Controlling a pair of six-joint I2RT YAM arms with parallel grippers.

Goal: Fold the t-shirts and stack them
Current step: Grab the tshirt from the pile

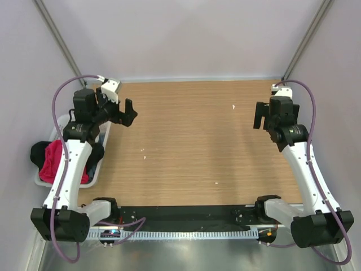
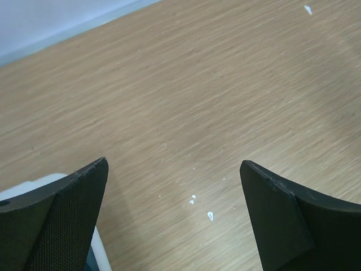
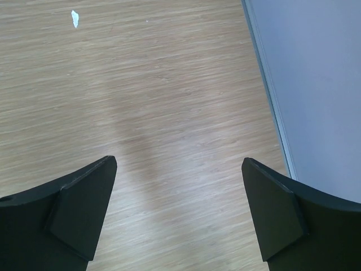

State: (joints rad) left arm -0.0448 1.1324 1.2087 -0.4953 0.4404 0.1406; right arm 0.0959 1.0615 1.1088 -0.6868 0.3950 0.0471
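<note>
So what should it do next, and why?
Probably swing the left hand over to the basket and grasp the pink-red shirt. That hand and the right hand hang open and empty, and no shirt is on the table yet.

Nothing readable in any view, honestly. No lettering, labels, logos or numbers I can make out on the wooden table (image 1: 192,147), the white basket (image 1: 40,180) at the left, or the t-shirts (image 1: 53,161) in it.
</note>
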